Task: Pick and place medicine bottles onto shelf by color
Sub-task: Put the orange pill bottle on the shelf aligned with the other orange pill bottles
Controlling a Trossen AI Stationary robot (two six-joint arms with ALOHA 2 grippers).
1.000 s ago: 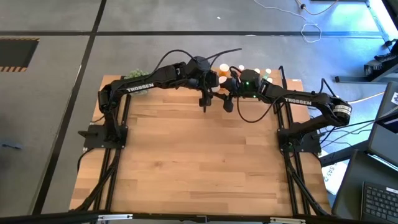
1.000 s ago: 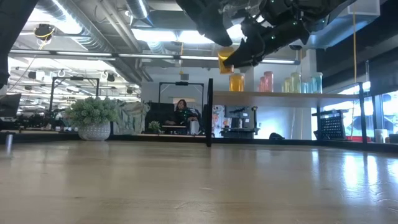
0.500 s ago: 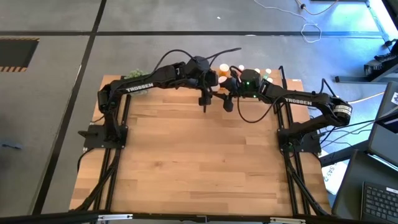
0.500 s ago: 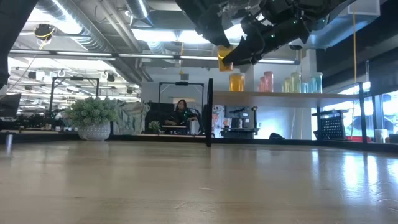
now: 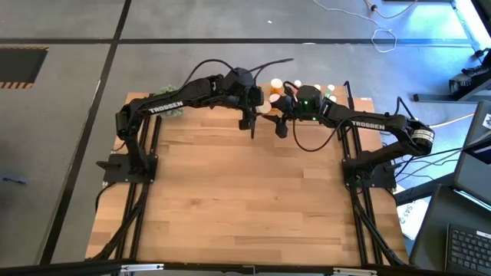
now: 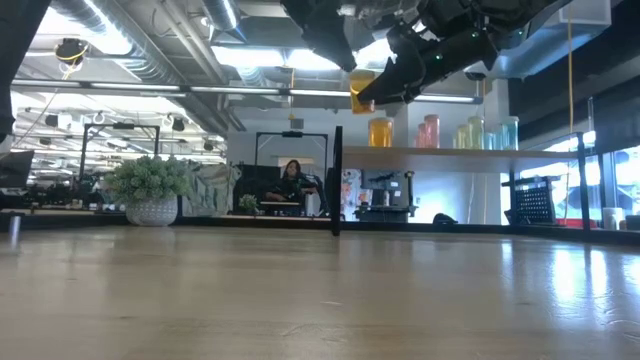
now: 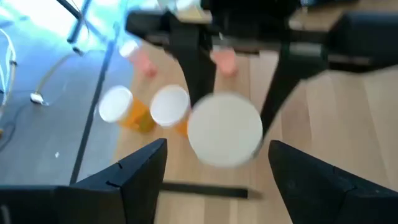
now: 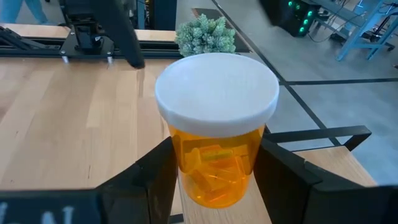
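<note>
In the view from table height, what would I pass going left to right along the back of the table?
Potted plant → seated person in the room behind → black shelf post → orange bottle → pink-red bottle → yellowish bottle → green bottles.

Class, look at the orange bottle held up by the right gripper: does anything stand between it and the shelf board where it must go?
Possibly. The right gripper holds the orange bottle above the shelf. The left gripper hangs close beside it, and an orange bottle already on the shelf stands just below. Otherwise nothing visible blocks it.
</note>
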